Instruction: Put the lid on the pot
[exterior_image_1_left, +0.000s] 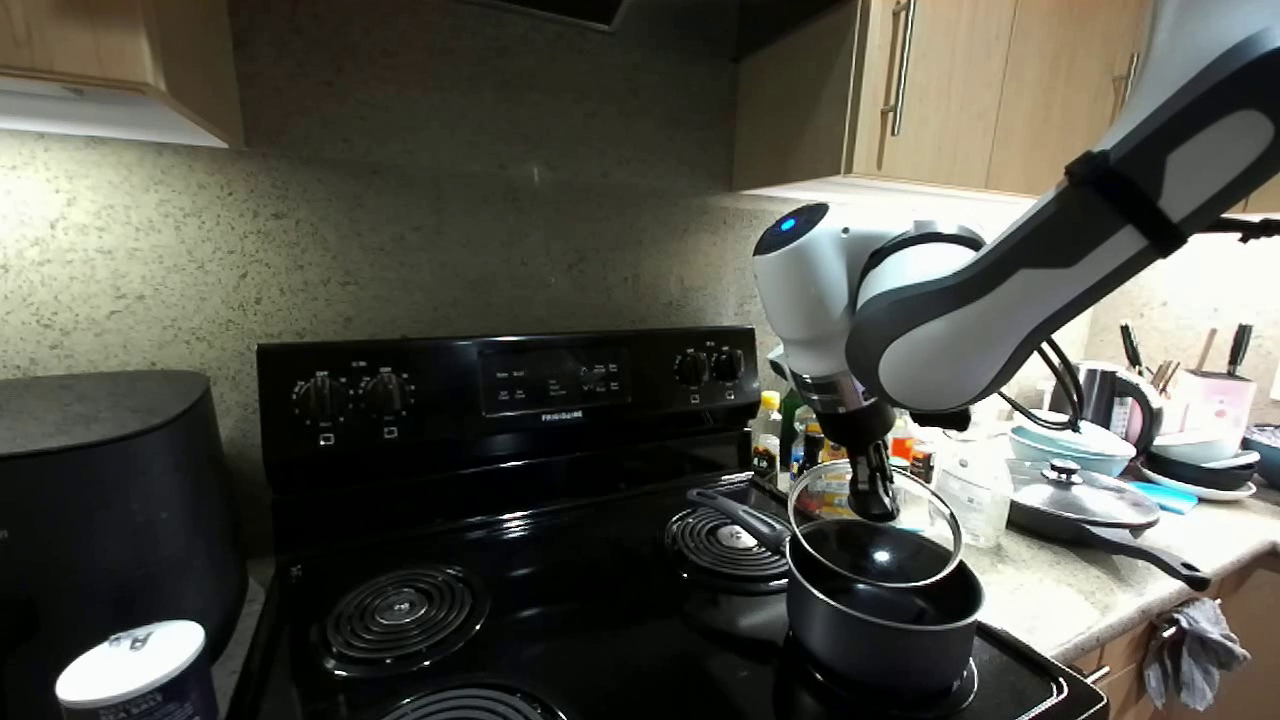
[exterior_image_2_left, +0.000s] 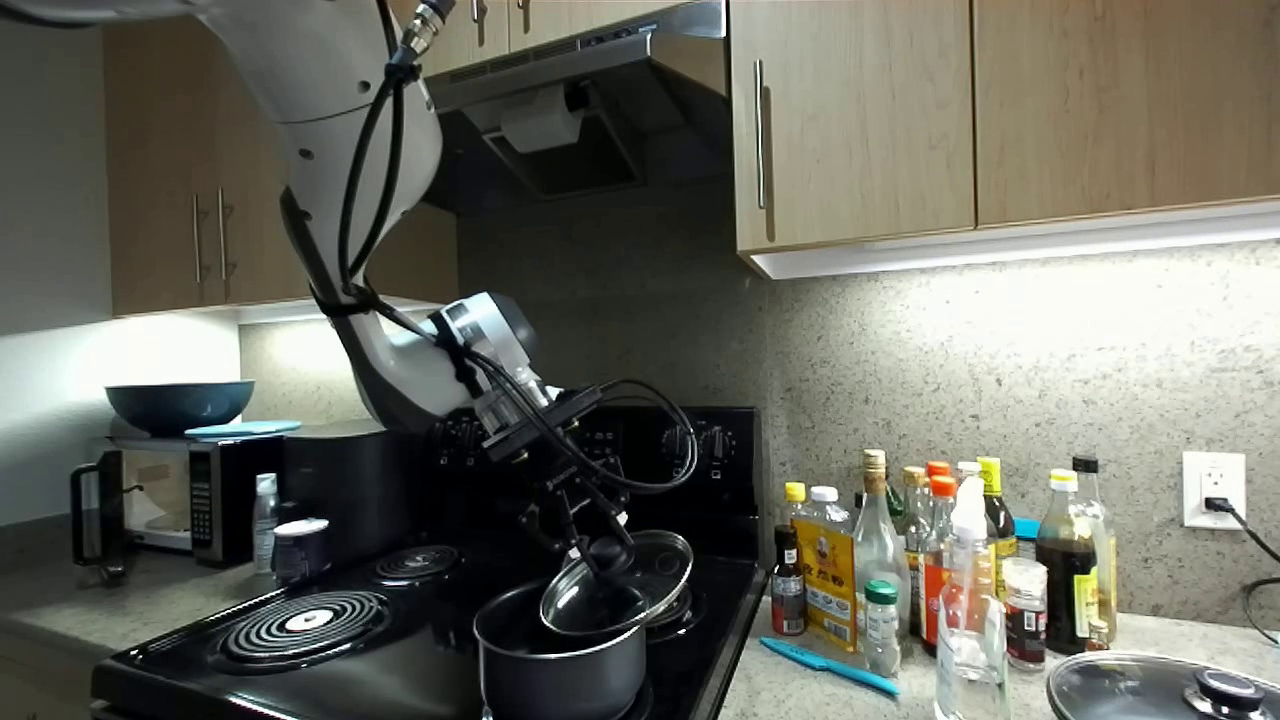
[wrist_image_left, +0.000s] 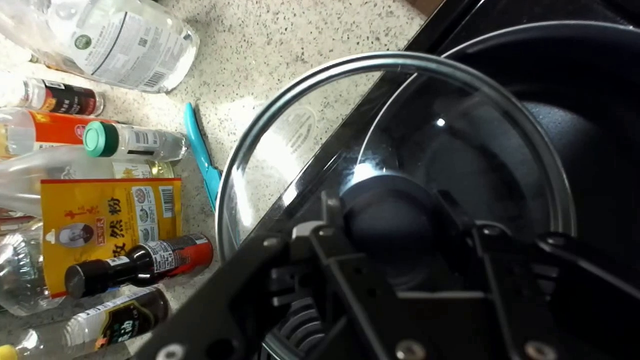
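The lid (exterior_image_1_left: 850, 555) is round clear glass with a metal rim and a dark knob. My gripper (exterior_image_1_left: 874, 500) is shut on the knob (wrist_image_left: 387, 215), with a finger on each side. The lid hangs tilted over the pot (exterior_image_1_left: 870, 645), a dark grey pot with a lighter rim on the front burner. In an exterior view the lid (exterior_image_2_left: 660, 575) sits off-centre, its lower edge over the pot's mouth (exterior_image_2_left: 565, 675). In the wrist view the lid (wrist_image_left: 460, 145) overlaps only part of the pot (wrist_image_left: 595, 125). I cannot tell whether lid and pot touch.
The pot handle (exterior_image_1_left: 740, 518) points toward the rear coil (exterior_image_1_left: 735, 540). Sauce bottles (exterior_image_2_left: 935, 560), a spray bottle (exterior_image_2_left: 970, 630) and a blue knife (exterior_image_2_left: 830, 668) lie beside the stove. A lidded frying pan (exterior_image_1_left: 1080, 500) is on the counter. A black appliance (exterior_image_1_left: 110, 500) stands left of the stove.
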